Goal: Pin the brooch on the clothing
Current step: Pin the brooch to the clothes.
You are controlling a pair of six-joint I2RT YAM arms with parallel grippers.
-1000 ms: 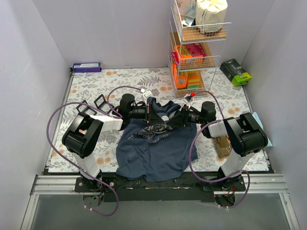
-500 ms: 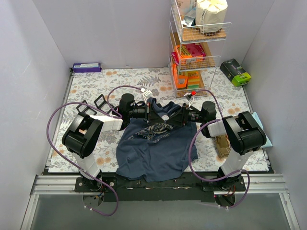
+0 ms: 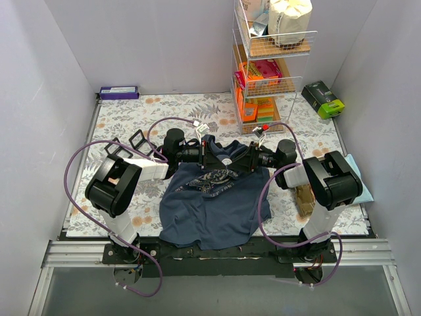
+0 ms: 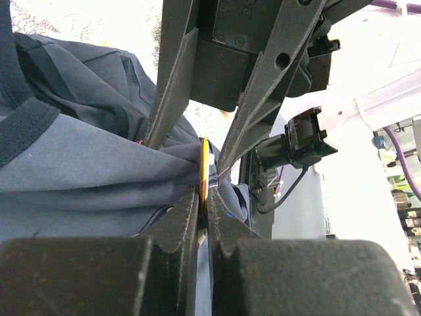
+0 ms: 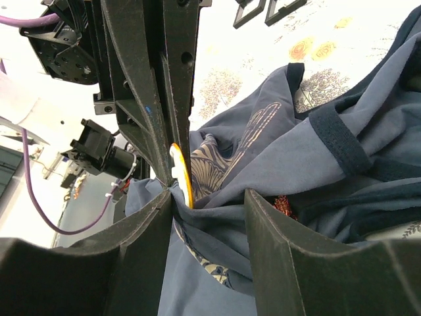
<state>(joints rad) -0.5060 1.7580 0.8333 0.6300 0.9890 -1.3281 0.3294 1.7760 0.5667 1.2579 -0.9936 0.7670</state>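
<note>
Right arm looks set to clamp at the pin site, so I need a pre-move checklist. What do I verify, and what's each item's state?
1. Left gripper shut on the thin yellow disc brooch: ok.
2. Brooch held against the navy-blue sleeveless tank top: ok.
3. Tank top fabric bunched between the fingers of the right gripper: ok.
4. Right gripper clamped on that fabric: not ok, jaws stand apart.
5. Pin passed through the fabric: cannot tell, hidden by fingers and folds.
</note>
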